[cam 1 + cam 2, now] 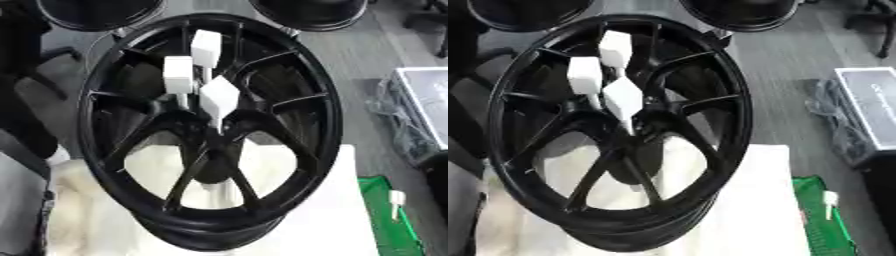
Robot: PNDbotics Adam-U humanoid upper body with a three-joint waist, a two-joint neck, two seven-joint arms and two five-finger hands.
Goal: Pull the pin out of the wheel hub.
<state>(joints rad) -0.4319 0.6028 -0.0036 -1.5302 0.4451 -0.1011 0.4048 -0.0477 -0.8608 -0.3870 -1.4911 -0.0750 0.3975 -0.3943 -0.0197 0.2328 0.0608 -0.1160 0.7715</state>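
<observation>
Surface: counter [337, 220] under white cloth, with grey floor [367, 65] beyond it.
Wheel hub: black wheel hub [206, 131], spoked, stands tilted on the cloth and fills the middle of the view.
Pins: three white block-headed pins [219, 96] stick out of the hub's centre, close together.
Around: a green basket [385, 220] at right carries one loose white pin [396, 200]; a grey box [870, 107] lies further right; two black wheels [741, 12] stand behind.
Hands: neither shows in either view, so their state cannot be told.
Room: open cloth lies right of the rim.
</observation>
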